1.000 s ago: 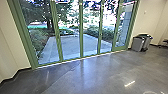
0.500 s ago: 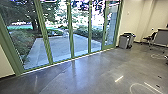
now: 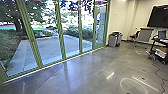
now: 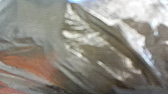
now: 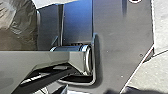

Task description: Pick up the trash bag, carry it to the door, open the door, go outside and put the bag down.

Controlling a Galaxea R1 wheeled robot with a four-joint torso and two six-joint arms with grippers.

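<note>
The trash bag point(image 4: 100, 52) lies close in front of the left wrist camera, its thin, crumpled plastic showing glossy folds and brown and grey tones, with an orange patch point(image 4: 27, 63) among the creases. In the right wrist view, part of the bag shows beside the dark plate of the robot's body point(image 5: 122, 50), and a pale bar of the robot point(image 5: 45, 58) crosses in front of its edge. The bag is thus right by the left wrist and farther from the right wrist camera. Whether the left gripper is clenched on it cannot be told, nor whether the right gripper is released or clenched.

The head view shows an indoor room with a smooth grey floor point(image 3: 87, 72). Tall glass panels in green frames point(image 3: 61, 37) run along one side, with paving point(image 3: 50, 47), shrubs point(image 3: 75, 32) and a tree trunk point(image 3: 17, 22) beyond them. A grey bin point(image 3: 113, 41) stands near the far end of the glass. Farther right are a grey panel point(image 3: 145, 35), a dark screen point(image 3: 160, 15) on the wall and a laptop point(image 3: 162, 34) on a dark wheeled cart point(image 3: 158, 41). A thin cable point(image 3: 157, 72) trails over the floor.
</note>
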